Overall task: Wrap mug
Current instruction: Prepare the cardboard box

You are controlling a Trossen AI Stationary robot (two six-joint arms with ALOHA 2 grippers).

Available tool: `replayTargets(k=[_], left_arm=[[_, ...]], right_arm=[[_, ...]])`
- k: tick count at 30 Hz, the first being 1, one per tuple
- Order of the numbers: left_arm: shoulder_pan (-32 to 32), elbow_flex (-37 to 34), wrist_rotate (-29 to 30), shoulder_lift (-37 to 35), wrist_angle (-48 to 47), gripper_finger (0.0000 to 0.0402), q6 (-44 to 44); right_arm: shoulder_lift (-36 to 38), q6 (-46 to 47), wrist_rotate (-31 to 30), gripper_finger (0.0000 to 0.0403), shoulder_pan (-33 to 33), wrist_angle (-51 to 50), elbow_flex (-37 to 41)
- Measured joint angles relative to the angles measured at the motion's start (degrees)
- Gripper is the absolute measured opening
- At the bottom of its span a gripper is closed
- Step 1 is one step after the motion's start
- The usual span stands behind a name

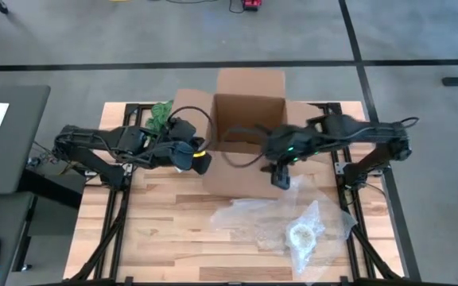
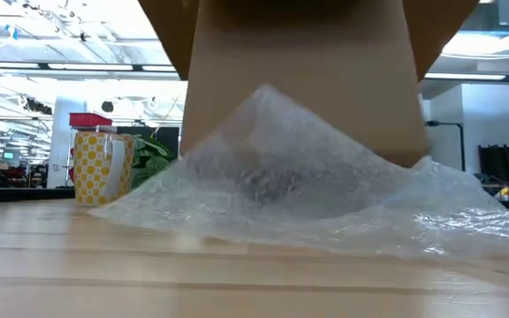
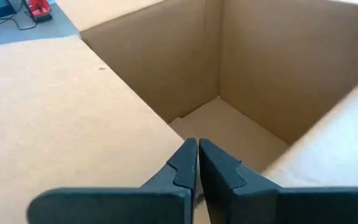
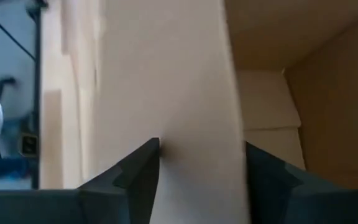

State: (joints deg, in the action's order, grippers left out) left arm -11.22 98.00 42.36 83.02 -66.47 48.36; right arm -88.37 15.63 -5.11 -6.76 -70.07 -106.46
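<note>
An open cardboard box (image 1: 249, 119) stands at the table's far middle with its flaps spread. A yellow mug with white dots (image 2: 102, 166) stands on the table left of the box. A crumpled sheet of bubble wrap (image 1: 281, 218) lies on the near right of the table, and a round pale thing (image 1: 302, 236) sits in it. My left gripper (image 3: 197, 149) is shut and holds nothing; it hangs over the box's left flap (image 3: 73, 112) and points into the box. My right gripper (image 4: 202, 155) is open at the box's near right corner, with a cardboard panel (image 4: 185, 93) between its fingers. My right gripper stands open with one finger (image 4: 145, 165) on each side of the box's near cardboard panel. I cannot tell whether either finger touches the cardboard. My left gripper touches nothing that shows.
A green leafy thing (image 1: 161, 113) lies at the far left behind the box flap. A dark side table (image 1: 6, 135) stands beyond the table's left edge. Bare wood (image 1: 165, 230) shows on the near left.
</note>
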Motion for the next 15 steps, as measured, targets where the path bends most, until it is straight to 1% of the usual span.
replayTargets(k=[5, 13, 15], left_arm=[[0.00, 0.00, 1.50, -0.70, -1.68, 0.0000, 0.98], [0.00, 0.00, 1.52, -0.54, -2.43, 0.0000, 2.35], [0.00, 0.00, 1.66, -0.60, -3.42, 0.0000, 3.60]], right_arm=[[3.14, 1.04, -0.80, 0.0183, 0.02, -0.23, -0.18], [0.76, -0.57, -1.11, 0.0187, -1.18, -1.57, -0.09], [1.22, 1.91, -3.46, 0.0185, -1.09, -2.04, -0.09]])
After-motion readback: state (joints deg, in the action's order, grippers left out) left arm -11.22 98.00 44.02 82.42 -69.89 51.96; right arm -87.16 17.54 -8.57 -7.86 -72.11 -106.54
